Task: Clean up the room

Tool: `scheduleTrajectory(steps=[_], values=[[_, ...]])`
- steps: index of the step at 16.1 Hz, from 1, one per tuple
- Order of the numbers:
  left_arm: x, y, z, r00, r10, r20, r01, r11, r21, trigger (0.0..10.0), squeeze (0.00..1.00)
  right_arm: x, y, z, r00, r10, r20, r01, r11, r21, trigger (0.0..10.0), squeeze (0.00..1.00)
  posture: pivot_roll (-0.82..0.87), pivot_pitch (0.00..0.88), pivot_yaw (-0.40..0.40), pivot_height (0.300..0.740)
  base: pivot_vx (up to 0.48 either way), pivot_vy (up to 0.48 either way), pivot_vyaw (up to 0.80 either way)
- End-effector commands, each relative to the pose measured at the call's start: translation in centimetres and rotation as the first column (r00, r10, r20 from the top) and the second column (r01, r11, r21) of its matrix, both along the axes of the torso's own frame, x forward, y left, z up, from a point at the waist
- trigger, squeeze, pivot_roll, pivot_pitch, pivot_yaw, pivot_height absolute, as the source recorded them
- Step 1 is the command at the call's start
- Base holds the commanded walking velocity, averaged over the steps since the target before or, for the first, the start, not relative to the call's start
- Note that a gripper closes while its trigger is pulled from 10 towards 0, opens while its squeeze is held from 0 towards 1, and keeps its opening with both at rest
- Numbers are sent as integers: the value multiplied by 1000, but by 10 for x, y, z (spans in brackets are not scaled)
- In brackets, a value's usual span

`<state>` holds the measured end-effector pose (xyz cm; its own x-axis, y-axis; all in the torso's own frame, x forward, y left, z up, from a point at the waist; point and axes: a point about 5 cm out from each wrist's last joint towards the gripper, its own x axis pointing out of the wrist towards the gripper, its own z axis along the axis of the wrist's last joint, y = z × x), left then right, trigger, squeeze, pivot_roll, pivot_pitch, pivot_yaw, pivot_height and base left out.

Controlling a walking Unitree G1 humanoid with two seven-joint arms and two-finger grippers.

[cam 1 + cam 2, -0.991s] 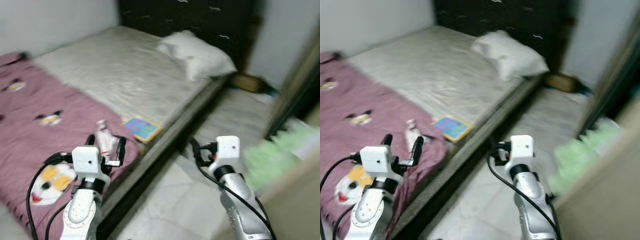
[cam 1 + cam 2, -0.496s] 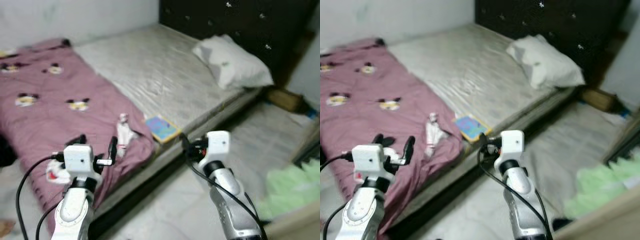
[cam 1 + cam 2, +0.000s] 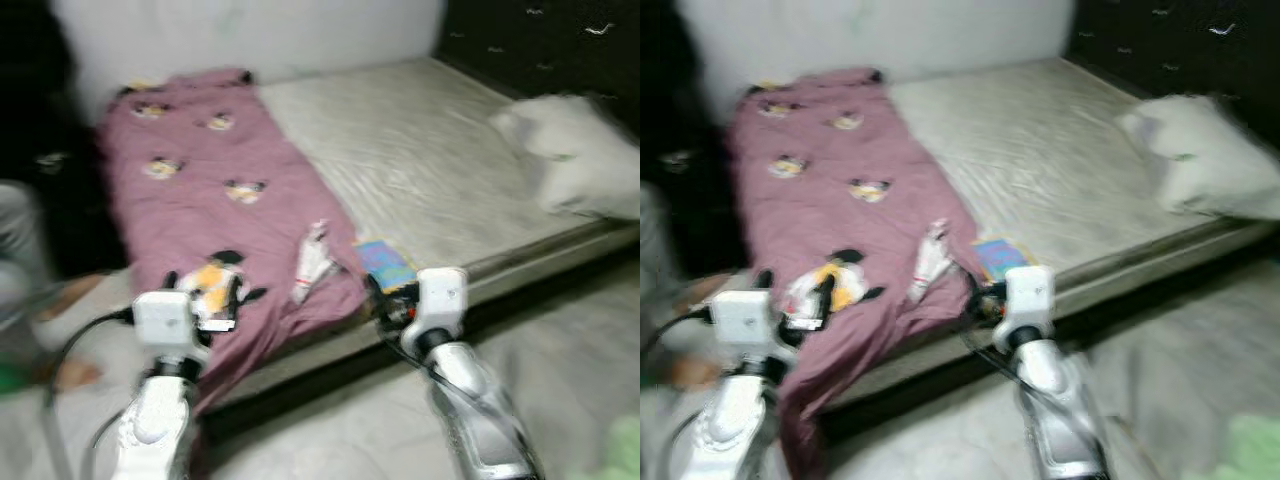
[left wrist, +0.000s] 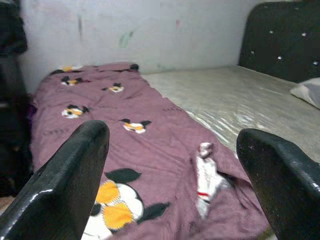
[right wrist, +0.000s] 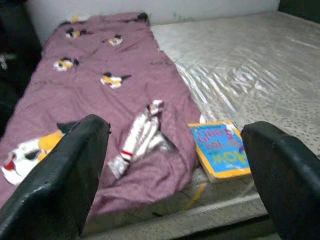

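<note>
A purple blanket point(image 3: 200, 170) with cartoon mouse prints covers the left part of a bare mattress point(image 3: 420, 150). On its near edge lies a crumpled white striped cloth point(image 3: 312, 265), also visible from the wrist point(image 5: 142, 132). A blue book point(image 3: 385, 265) rests beside it at the mattress edge point(image 5: 220, 150). My left gripper point(image 3: 203, 290) is open and held before the blanket's hanging corner, with nothing between its fingers point(image 4: 75, 170). Just short of the book, my right gripper point(image 3: 385, 305) is open and empty too.
A white pillow point(image 3: 570, 170) lies at the right end of the bed, below a dark headboard point(image 3: 540, 40). A white wall point(image 3: 250, 35) runs behind the bed. Dark, blurred furniture point(image 3: 30, 150) stands to the left. Pale floor point(image 3: 330, 440) lies in front.
The camera has swung left, so the bed and pillow now sit further right in the picture. Both grippers stay open and empty.
</note>
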<state>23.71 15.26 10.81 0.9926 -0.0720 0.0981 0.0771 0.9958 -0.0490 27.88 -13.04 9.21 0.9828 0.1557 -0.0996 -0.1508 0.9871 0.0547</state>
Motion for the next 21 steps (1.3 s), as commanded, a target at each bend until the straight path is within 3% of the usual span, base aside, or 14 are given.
scheduleTrajectory(steps=[1,11,16,21], values=[[0,6,2,1000,12,4,-12,1000,15,10000,0,1,5,5,1000,15,17,-15,1000,13,10000,0,-13,65,-36,740,0,0,781],[1,4,0,1000,-7,-7,7,1000,18,10000,0,2,5,5,999,21,25,-21,1000,8,10000,0,-14,56,-37,740,0,0,783],[1,3,0,1000,-27,0,27,999,18,10000,0,6,0,8,999,-13,52,13,1000,-2,10000,0,-14,56,-37,740,0,0,0],[0,3,1,999,-37,5,37,999,21,10000,0,3,4,5,999,1,38,-1,1000,1,10000,0,-10,55,-36,740,284,0,0]])
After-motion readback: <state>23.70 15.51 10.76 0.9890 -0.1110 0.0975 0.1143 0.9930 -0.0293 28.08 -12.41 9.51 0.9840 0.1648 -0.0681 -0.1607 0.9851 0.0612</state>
